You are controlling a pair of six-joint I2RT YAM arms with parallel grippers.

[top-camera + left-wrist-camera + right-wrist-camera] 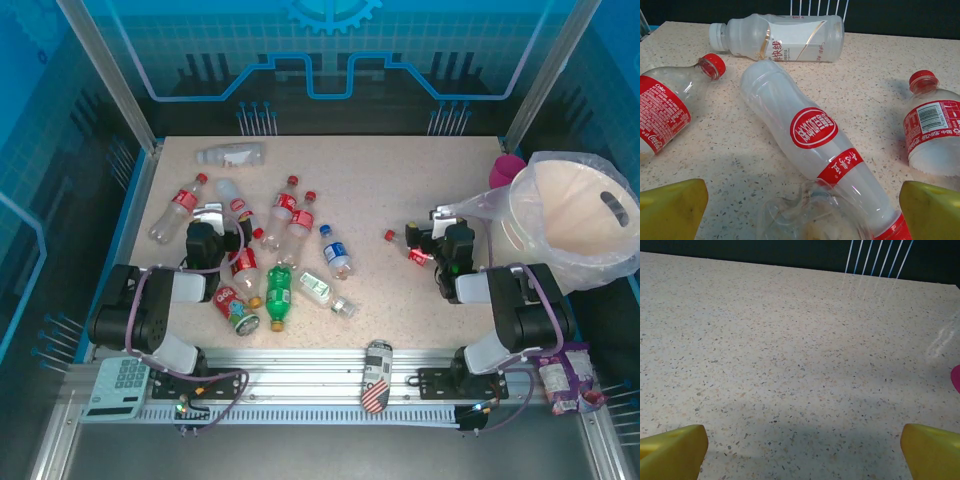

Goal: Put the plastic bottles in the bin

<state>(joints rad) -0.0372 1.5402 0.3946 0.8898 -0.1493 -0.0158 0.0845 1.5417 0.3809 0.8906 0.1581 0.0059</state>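
Plastic bottles: most lying scattered left-centre on desk, well apart from bin at right; one by right gripper. Probably light, thin-walled, slick; grasp across the body. Left gripper spread wide over frosted bottle; right gripper also spread wide, holding nothing.

Illumination is bright and even, from overhead; the top view is sharp, with a blue cast off the enclosure walls. Shadows beneath the plastic bottles are soft and short. A broad dim shadow crosses the near counter in the right wrist view, with faint glare streaks at right. The yellow fingers of the right pincer are out of focus.
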